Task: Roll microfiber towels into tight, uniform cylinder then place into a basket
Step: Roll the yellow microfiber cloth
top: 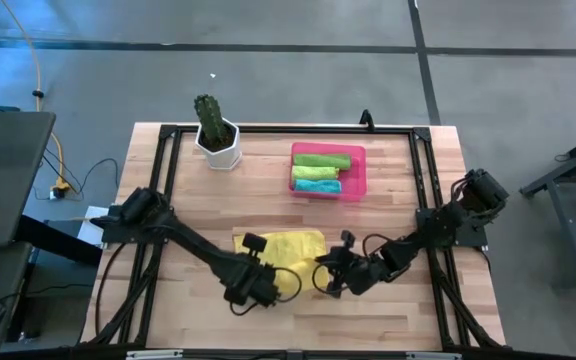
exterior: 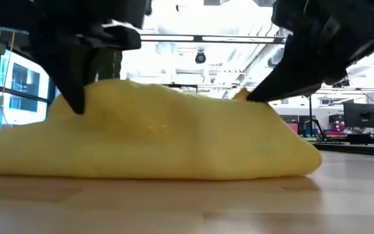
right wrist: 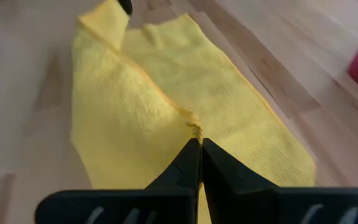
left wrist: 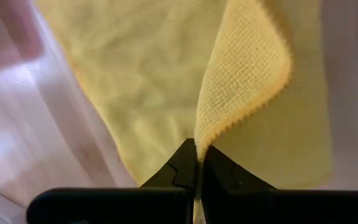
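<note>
I am pinching the yellow towel with both grippers: the left gripper is clamping a lifted edge fold between its jaws, the right gripper is nipping the same edge, cloth spreading ahead of each.

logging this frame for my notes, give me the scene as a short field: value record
surface: wooden table
yellow towel: spread near the front, near edge lifted
left gripper: shut on yellow towel edge
right gripper: shut on yellow towel edge
basket: pink, at the back
in basket: green roll, teal roll, another green roll between them
cactus pot: back left of basket
</note>
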`<state>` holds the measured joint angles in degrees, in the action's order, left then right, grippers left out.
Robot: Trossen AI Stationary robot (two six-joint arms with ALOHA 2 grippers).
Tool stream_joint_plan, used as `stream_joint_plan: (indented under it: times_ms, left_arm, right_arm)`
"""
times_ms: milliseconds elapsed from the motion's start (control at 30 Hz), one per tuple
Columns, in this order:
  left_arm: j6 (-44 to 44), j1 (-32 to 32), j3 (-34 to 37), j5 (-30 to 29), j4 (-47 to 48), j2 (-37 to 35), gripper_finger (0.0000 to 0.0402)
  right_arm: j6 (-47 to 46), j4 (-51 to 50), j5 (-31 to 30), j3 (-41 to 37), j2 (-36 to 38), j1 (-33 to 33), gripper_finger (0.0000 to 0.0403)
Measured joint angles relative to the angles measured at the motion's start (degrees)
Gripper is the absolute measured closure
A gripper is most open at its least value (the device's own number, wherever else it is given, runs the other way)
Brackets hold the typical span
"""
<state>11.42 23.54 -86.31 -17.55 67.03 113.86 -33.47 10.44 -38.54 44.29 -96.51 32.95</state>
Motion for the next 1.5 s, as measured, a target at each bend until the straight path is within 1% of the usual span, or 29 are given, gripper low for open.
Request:
stream_joint_plan:
  times_ms: [167,300,367,400,533,600,800,900,967,1067,1267,1500]
  left_arm:
    - [-0.2,-3.0,1.3,1.2,-0.8,0.0,0.0401]
    - [0.2,-5.2,4.3,7.8,-2.6,0.0,0.0401]
    - [0.4,-6.0,5.7,9.6,-3.5,0.0,0.0401]
    - [0.7,-6.3,6.3,9.4,-3.7,0.0,0.0401]
    - [2.4,-7.2,7.3,5.5,-3.6,0.0,0.0401]
    - [2.9,-7.7,7.3,5.5,-3.8,0.0,0.0401]
    - [5.1,-8.7,7.3,11.2,-4.0,0.0,0.0401]
    - [6.4,-8.5,7.3,14.6,-4.1,0.0,0.0401]
    - [6.4,-8.5,7.3,15.7,-4.3,0.0,0.0401]
    - [5.8,-8.5,7.3,15.4,-4.4,0.0,0.0401]
    - [4.4,-9.2,7.3,8.7,-7.9,0.0,0.0401]
    - [3.8,-9.5,7.3,5.4,-8.0,0.0,0.0401]
  right_arm:
    - [-4.4,-5.7,0.0,0.0,0.0,-1.4,0.0403]
    - [-5.2,-7.0,-0.5,0.0,0.0,-2.5,0.0403]
    - [-5.1,-6.9,-0.5,0.0,0.0,-3.1,0.0403]
    - [-5.1,-7.0,-0.5,0.0,0.0,-3.4,0.0403]
    - [-5.1,-8.3,-0.1,0.0,0.0,-4.7,0.0403]
    - [-5.1,-8.7,0.6,0.0,0.0,-5.4,0.0403]
    - [-5.5,-9.0,4.4,-0.1,0.0,-7.2,0.0403]
    - [-6.8,-9.0,4.7,-0.1,0.0,-7.3,0.0403]
    - [-7.0,-9.0,4.8,-0.1,0.0,-7.3,0.0403]
    - [-7.0,-9.0,5.0,-0.1,0.0,-7.4,0.0403]
    - [-6.7,-9.0,3.6,-0.2,0.0,-8.6,0.0403]
    - [-6.6,-9.0,3.2,-0.2,0.0,-10.2,0.0403]
